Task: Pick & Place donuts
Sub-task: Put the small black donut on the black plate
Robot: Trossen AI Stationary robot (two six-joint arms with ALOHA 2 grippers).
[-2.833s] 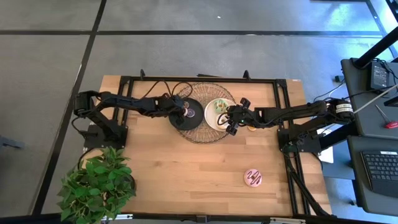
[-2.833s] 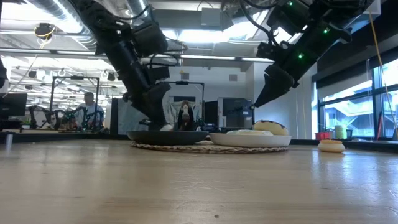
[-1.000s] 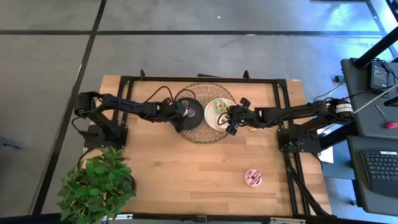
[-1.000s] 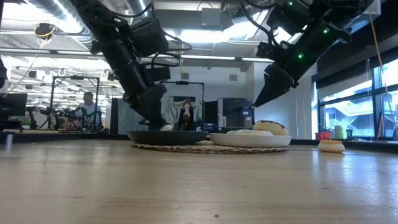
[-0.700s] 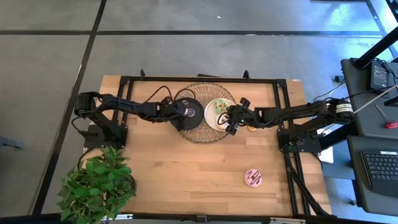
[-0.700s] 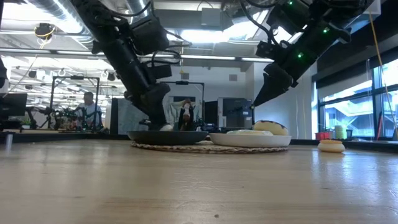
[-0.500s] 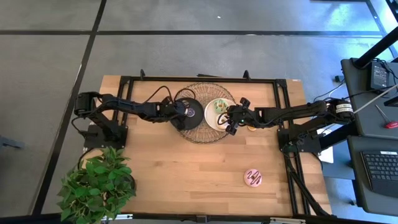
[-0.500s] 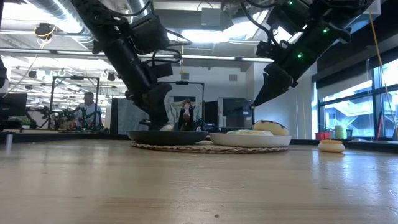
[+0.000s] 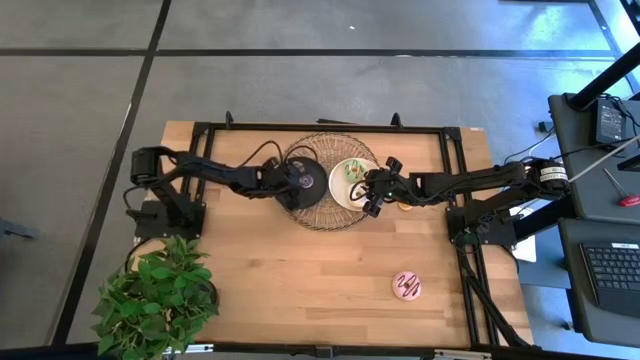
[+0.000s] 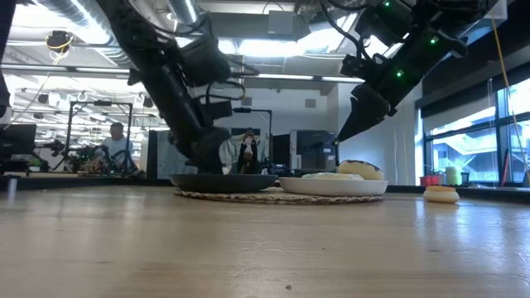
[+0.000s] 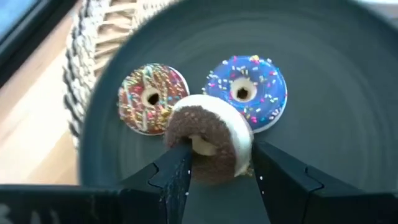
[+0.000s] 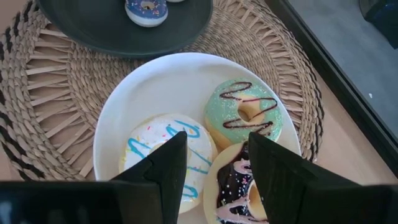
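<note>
We have the brown mini donut (image 11: 208,144) pinched on edge in the left gripper's (image 11: 214,171) jaws, over the black plate (image 11: 323,124). It looks light, soft and fuzzy, so we grip across its rim. The right gripper (image 12: 211,155) hovers, jaws spread, above the white plate (image 12: 155,87).

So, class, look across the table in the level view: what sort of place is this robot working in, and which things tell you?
Probably an open-plan lab or workshop. Behind the wooden table there are workstations with a seated person, exposed ceiling ducts, and large windows.
</note>
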